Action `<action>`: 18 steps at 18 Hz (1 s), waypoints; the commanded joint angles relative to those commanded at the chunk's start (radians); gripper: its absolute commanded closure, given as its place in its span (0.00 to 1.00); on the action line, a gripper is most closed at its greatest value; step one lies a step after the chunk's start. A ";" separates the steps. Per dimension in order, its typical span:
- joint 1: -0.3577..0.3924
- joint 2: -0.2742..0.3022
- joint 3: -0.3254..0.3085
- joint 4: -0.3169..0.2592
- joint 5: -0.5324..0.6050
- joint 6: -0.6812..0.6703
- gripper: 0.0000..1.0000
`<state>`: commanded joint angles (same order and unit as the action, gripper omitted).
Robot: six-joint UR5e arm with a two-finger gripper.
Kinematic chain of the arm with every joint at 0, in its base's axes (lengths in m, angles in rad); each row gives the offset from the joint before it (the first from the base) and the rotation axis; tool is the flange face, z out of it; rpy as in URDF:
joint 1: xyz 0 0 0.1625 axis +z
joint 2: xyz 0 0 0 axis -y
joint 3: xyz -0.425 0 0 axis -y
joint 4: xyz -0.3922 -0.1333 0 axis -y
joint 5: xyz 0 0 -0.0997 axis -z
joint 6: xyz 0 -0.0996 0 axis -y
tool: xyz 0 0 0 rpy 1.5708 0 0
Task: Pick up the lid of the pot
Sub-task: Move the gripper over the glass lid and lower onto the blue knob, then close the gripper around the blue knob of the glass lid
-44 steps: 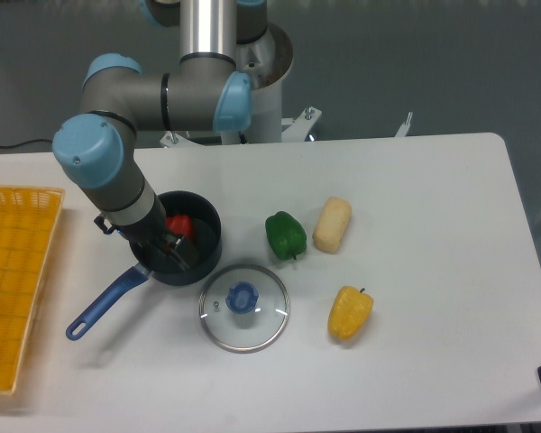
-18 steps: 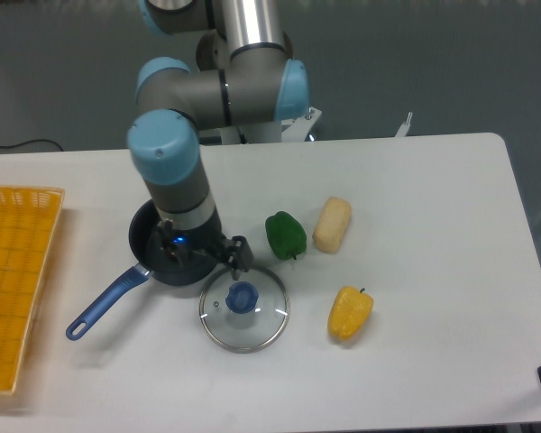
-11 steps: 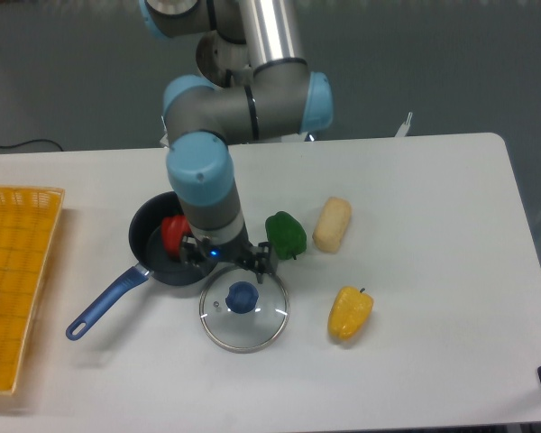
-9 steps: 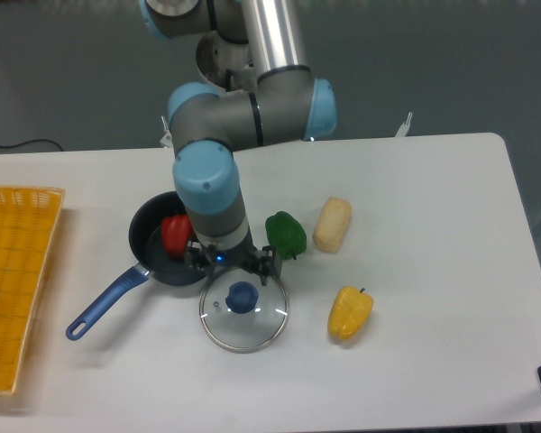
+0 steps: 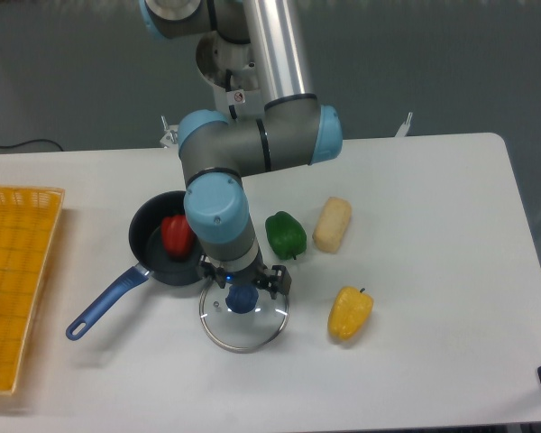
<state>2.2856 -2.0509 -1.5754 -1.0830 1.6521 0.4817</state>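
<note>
White tabletop here, glass pot lid lying flat. Gripper is spread wide near its blue knob, gripping nothing.

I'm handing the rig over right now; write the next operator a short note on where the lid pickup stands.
Pincer: open, over the pot lid, fingers spread around the line of its blue knob; exact height unclear.
Pot lid: flat on the table, beside the black pan.
Done: pincer brought over the lid.
Left: likely lower a little, close on the knob, lift. Mind the green pepper close by.
</note>
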 joint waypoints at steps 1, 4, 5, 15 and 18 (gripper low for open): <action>0.000 -0.003 0.000 0.000 0.000 0.000 0.00; 0.000 -0.018 0.000 0.006 -0.002 -0.003 0.00; 0.000 -0.023 -0.002 0.014 -0.002 -0.005 0.00; -0.006 -0.051 -0.014 0.066 -0.040 0.000 0.00; -0.008 -0.051 -0.024 0.064 -0.040 0.003 0.00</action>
<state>2.2780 -2.1016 -1.5999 -1.0186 1.6122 0.4847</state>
